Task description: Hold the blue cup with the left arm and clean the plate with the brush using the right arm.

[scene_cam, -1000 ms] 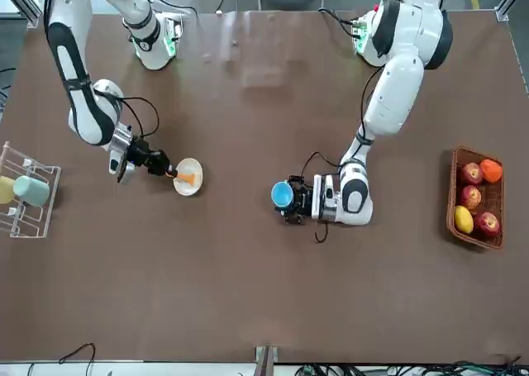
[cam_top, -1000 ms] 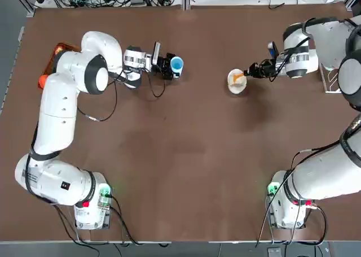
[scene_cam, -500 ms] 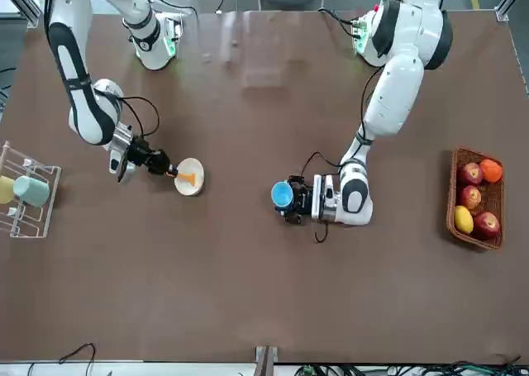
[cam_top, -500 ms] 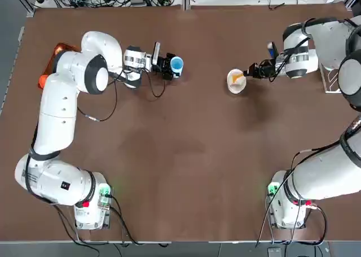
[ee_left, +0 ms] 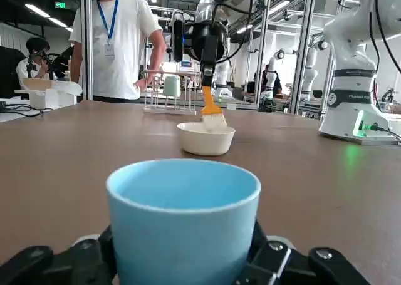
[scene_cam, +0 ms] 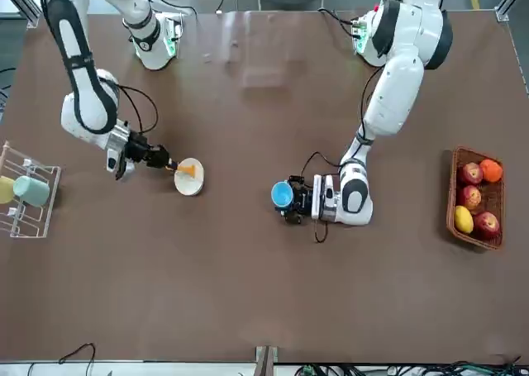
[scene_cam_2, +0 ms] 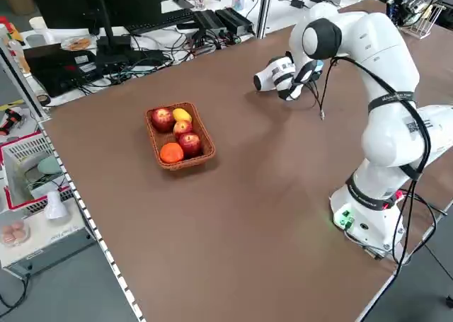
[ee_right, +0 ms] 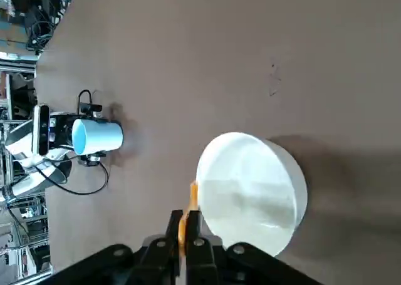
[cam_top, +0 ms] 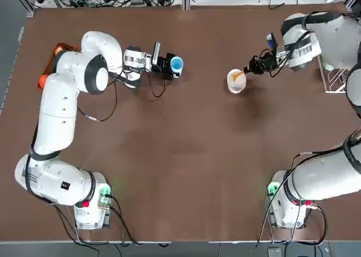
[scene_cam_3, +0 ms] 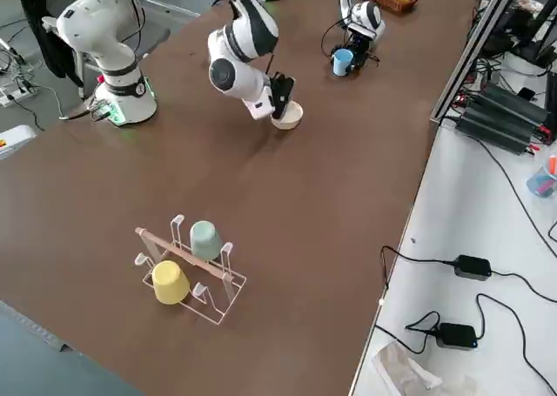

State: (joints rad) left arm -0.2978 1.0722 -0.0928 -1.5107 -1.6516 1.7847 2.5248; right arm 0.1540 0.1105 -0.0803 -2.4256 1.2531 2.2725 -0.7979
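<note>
A brown table (cam_top: 186, 144) carries two white robot arms. The left gripper (cam_top: 167, 65) lies low and level near the middle of the table's width, its jaws clamped around the blue cup (cam_top: 176, 64), which stands upright on the table. A short way off, to the right, sits the plate (cam_top: 236, 81). The right gripper (cam_top: 253, 66) hangs beside the plate's rim, pinched shut on the orange brush (cam_top: 239, 75), whose bristle end dips into the plate. A fruit basket (scene_cam: 474, 197) rests by the table's left edge, and a cup rack (scene_cam_3: 187, 270) by the right.
</note>
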